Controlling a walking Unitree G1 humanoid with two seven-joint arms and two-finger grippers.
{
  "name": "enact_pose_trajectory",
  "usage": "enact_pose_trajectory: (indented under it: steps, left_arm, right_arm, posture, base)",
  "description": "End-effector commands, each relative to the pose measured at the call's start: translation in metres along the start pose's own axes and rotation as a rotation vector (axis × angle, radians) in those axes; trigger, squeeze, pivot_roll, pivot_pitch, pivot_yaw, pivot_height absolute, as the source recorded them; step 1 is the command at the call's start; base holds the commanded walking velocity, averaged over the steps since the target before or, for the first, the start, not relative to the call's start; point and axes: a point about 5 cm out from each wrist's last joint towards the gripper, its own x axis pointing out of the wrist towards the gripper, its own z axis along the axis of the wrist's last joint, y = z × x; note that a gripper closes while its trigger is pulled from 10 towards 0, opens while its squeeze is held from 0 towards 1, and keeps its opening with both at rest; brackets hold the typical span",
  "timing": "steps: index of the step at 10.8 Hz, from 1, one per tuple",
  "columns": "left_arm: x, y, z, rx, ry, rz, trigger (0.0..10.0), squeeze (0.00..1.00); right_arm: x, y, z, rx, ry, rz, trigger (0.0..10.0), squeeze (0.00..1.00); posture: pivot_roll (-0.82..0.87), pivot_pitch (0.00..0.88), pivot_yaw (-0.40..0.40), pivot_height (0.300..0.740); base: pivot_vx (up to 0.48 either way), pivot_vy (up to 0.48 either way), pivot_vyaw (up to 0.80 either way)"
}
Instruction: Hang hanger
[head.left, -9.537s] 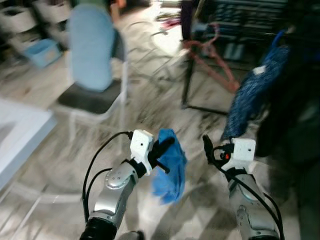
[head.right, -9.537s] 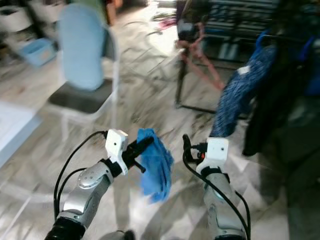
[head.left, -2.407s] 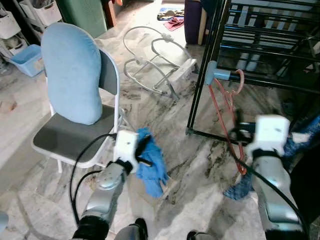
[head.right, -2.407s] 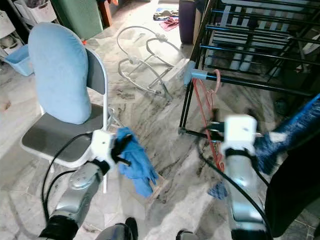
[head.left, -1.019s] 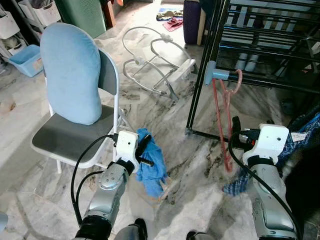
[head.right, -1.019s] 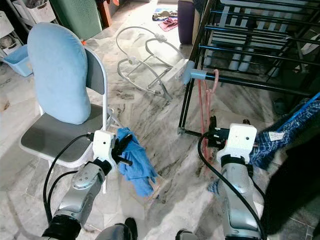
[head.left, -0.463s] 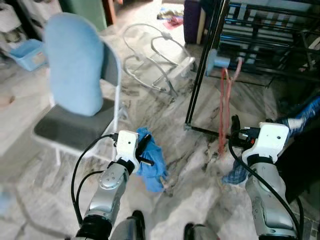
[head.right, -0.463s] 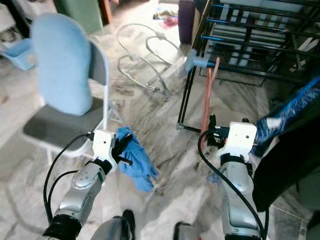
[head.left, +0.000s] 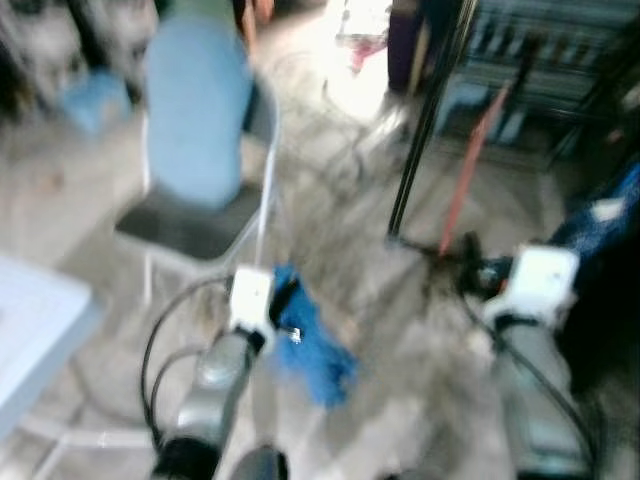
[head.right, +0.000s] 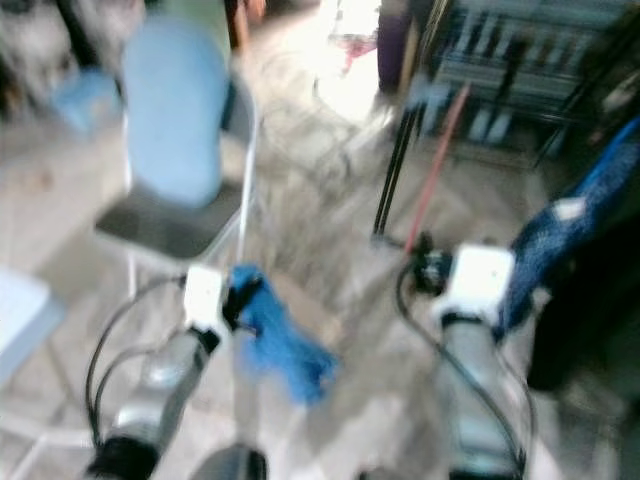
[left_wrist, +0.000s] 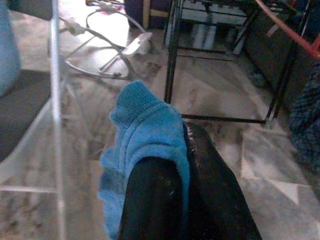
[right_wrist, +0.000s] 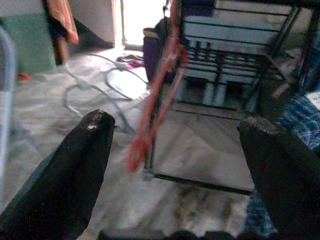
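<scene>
Head views are blurred. Left gripper (left_wrist: 172, 200) is closed on a blue cloth (left_wrist: 145, 135), held low beside the chair (head.left: 195, 130). Right gripper (right_wrist: 175, 150) is spread wide and empty. The red hanger (right_wrist: 157, 90) hangs aslant on the black rack (right_wrist: 240, 55), just ahead of those fingers and clear of them.

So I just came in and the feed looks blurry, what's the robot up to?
The head views are blurred. The left end effector is shut on a blue cloth, held out over the marble floor beside a folding chair. The right end effector is open, holding nothing. A red hanger hangs on the black drying rack just ahead of it, but the cloth isn't on it.
</scene>
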Motion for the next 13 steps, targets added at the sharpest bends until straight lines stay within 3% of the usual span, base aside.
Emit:
enact_pose_trajectory:
  steps: [1,4,6,7,8,9,10,13]
  left_arm:
    - [0.002,-0.002,0.005,0.011,-0.020,-0.010,10.0,0.00]
    - [0.000,-0.002,-0.001,0.022,-0.007,-0.020,10.0,0.00]
    - [-0.007,0.008,-0.023,0.002,0.080,0.009,10.0,0.00]
    - [-0.015,0.016,-0.041,-0.053,0.158,0.049,10.0,0.00]
    - [-0.021,0.022,-0.054,-0.045,0.211,0.068,10.0,0.00]
    - [-0.037,0.033,-0.078,-0.091,0.326,0.135,10.0,0.00]
    - [-0.053,0.041,-0.096,-0.079,0.424,0.190,10.0,0.00]
    - [-0.081,0.047,-0.125,-0.170,0.599,0.311,10.0,0.00]
  right_arm:
    - [0.000,-0.006,0.001,-0.008,-0.002,-0.010,10.0,0.04]
    - [0.000,-0.005,-0.006,-0.001,0.021,-0.008,10.0,0.04]
    - [-0.004,-0.006,-0.032,0.025,0.120,-0.001,10.0,0.00]
    - [-0.009,-0.006,-0.051,0.048,0.185,0.009,10.0,0.00]
    - [-0.013,-0.005,-0.066,0.049,0.240,0.022,10.0,0.00]
    - [-0.020,0.001,-0.088,0.018,0.319,0.079,10.0,0.00]
    - [-0.025,0.006,-0.102,0.033,0.373,0.112,10.0,0.00]
    - [-0.047,0.014,-0.150,0.106,0.640,0.134,10.0,0.00]
  posture:
    - [-0.07,0.166,0.026,0.740]
    - [-0.06,0.162,0.026,0.740]
    - [-0.06,0.152,0.022,0.740]
    - [-0.06,0.144,0.021,0.740]
    - [-0.06,0.142,0.021,0.740]
    - [-0.05,0.129,0.020,0.740]
    - [-0.06,0.122,0.018,0.740]
    - [-0.06,0.112,0.017,0.740]
  base:
    - [0.000,0.000,0.00]
    - [0.000,0.000,0.00]
    - [0.000,0.000,0.00]
    - [0.000,0.000,0.00]
    - [0.000,0.000,0.00]
    - [0.000,0.000,0.00]
    - [0.000,0.000,0.00]
    - [0.000,0.000,0.00]
